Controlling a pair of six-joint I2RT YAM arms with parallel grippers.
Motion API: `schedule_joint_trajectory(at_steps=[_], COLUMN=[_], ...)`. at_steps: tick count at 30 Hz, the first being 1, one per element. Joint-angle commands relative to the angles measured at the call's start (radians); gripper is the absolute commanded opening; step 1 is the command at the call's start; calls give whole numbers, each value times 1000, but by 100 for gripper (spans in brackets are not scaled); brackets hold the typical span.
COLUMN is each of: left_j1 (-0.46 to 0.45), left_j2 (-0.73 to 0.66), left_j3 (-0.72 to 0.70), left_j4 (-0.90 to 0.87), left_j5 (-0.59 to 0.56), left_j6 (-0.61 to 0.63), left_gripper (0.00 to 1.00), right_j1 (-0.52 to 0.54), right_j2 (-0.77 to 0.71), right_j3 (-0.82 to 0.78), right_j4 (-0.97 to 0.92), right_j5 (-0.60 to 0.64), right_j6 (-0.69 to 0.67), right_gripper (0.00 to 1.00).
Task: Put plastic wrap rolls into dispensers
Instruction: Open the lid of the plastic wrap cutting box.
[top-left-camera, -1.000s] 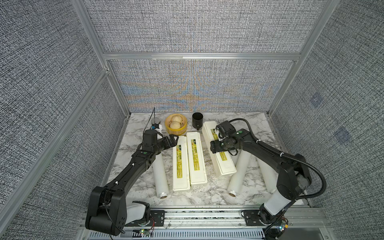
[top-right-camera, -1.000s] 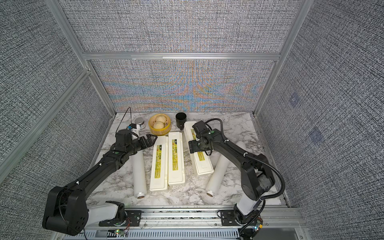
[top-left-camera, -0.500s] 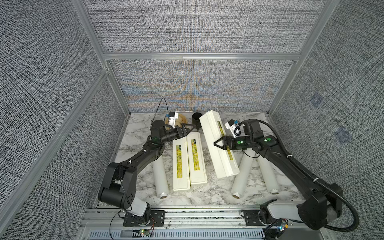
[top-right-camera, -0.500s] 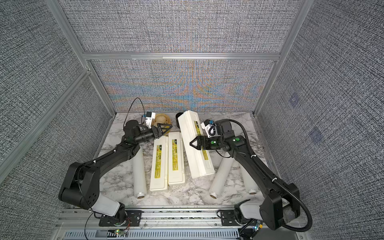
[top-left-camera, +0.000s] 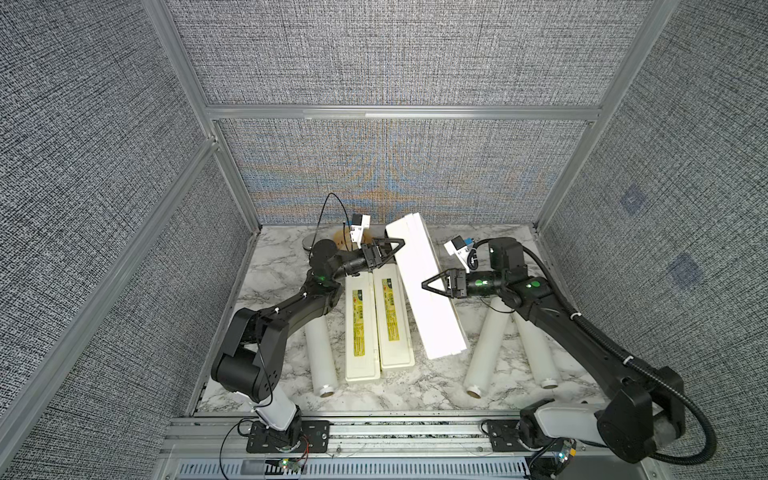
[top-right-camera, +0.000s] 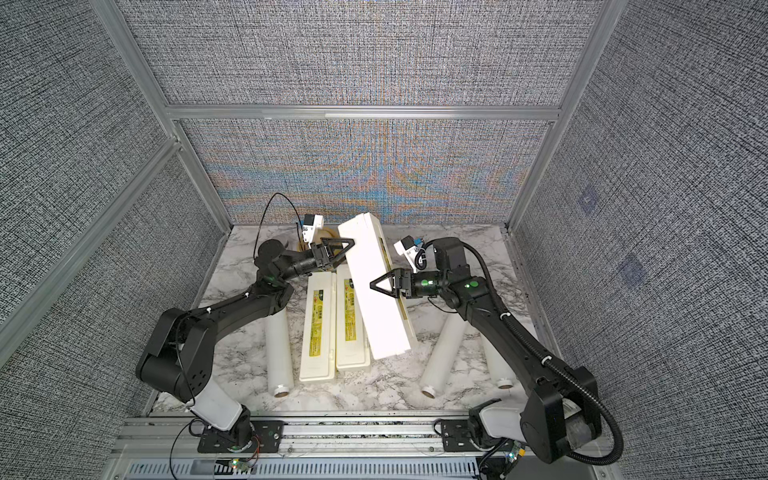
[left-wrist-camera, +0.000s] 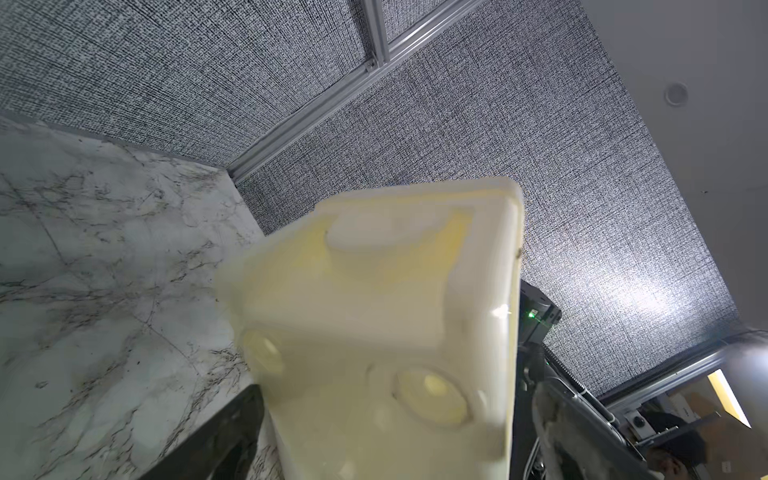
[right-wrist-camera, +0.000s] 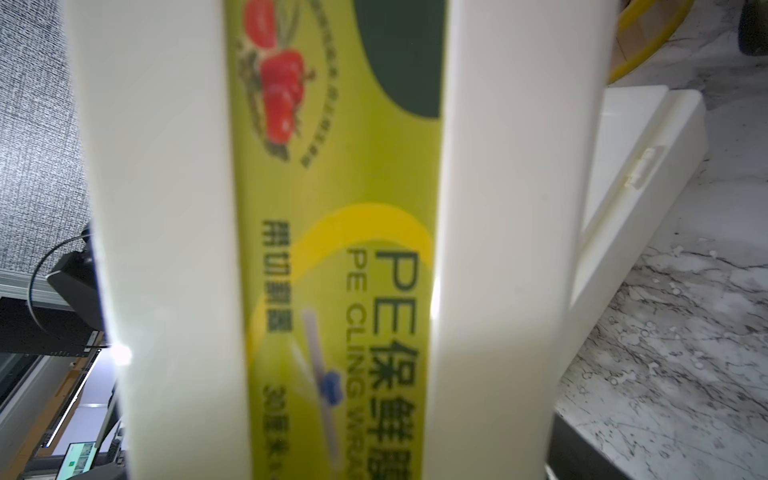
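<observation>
A: Top views: what lies near the left gripper (top-left-camera: 394, 248)?
B: A plastic wrap roll (top-left-camera: 319, 353) under its arm; first closed dispenser (top-left-camera: 361, 332) and second closed dispenser (top-left-camera: 392, 328) below its wrist. Jaws spread wide, just beside the raised dispenser (top-left-camera: 436, 332).
A: The right gripper (top-left-camera: 429, 286)?
B: Clamped across that tilted box's middle; second roll (top-left-camera: 484, 349) and third roll (top-left-camera: 534, 353) beneath its arm.

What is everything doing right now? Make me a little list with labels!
Raised dispenser: tilted up, plain white side facing the top views
Right gripper: clamped on it
Left gripper: open, beside its far end
Flat dispensers: two, lids shut, side by side
Plastic wrap rolls: three, lying on the table, none loaded
</observation>
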Motion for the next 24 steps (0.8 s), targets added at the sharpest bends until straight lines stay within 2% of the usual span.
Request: schedule_joint_trajectory(at_steps=[1,14,18,22,24], left_j1=[-4,-6,-18,-19,-20], left_j2=[1,2,13,13,13], left_j3=[21,34,42,35,35], left_j4=[63,-14,3,-1,-13], left_j5=[13,2,14,20,19], left_j6=[-14,-3,-11,-8,-5], left_gripper=[100,100,90,90,86], right_j1=[13,16,17,18,18], right_j2=[7,2,13,17,19], right_j3=[7,9,8,12,13], right_j4=[62,35,60,60,56], right_j5=[-73,-59,-73,-71,-70], right_j6=[23,13,31,33,32], right_gripper=[89,88,88,88,88])
